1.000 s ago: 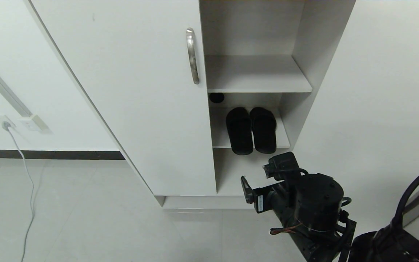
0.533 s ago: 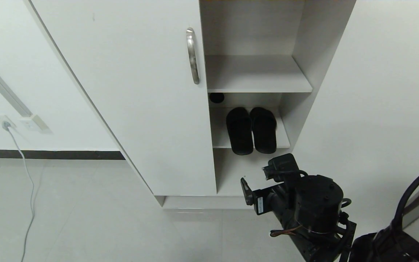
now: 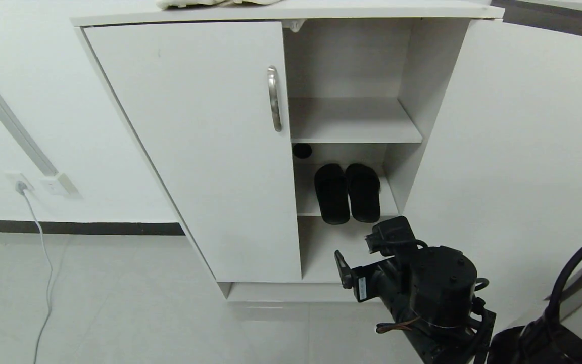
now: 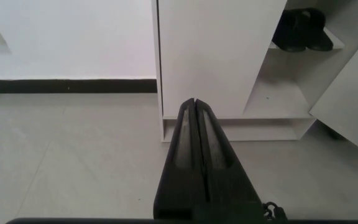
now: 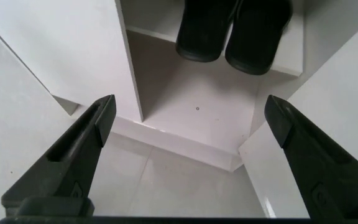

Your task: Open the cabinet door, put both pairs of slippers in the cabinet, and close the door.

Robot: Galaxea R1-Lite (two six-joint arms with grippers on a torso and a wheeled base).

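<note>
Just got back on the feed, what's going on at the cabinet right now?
The cabinet has its right door open and its left door shut. One pair of black slippers lies on the middle shelf. The right gripper hangs open and empty in front of the bottom compartment, below the slippers. The left gripper is shut on nothing, low over the floor, facing the cabinet. The door is not yet closed.

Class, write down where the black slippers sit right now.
In the head view the slippers lie side by side on the cabinet's middle shelf, right of the closed door and under the upper shelf.
</note>
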